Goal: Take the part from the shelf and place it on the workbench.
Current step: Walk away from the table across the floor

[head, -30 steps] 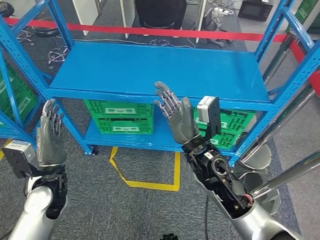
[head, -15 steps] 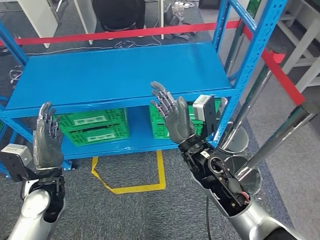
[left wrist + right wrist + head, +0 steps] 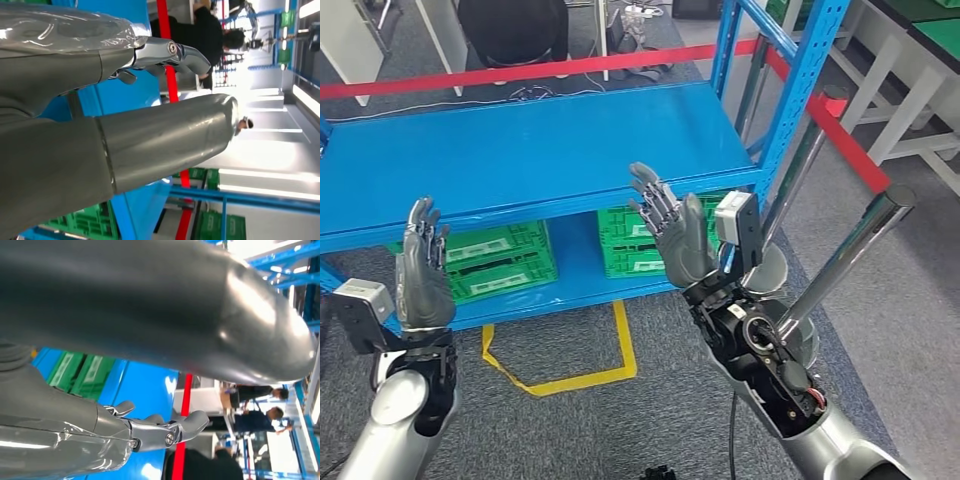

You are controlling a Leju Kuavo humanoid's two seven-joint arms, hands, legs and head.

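While facing the blue steel shelf [image 3: 546, 150] at 12 o'clock | my left hand [image 3: 422, 270] raised, fingers spread, holding nothing | my right hand [image 3: 675, 232] likewise.

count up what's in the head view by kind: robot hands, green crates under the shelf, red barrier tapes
robot hands: 2 (left hand, right hand)
green crates: 4 (two stacked at left, two stacked at right)
red barrier tapes: 2 (rear tape, side tape)
total: 8
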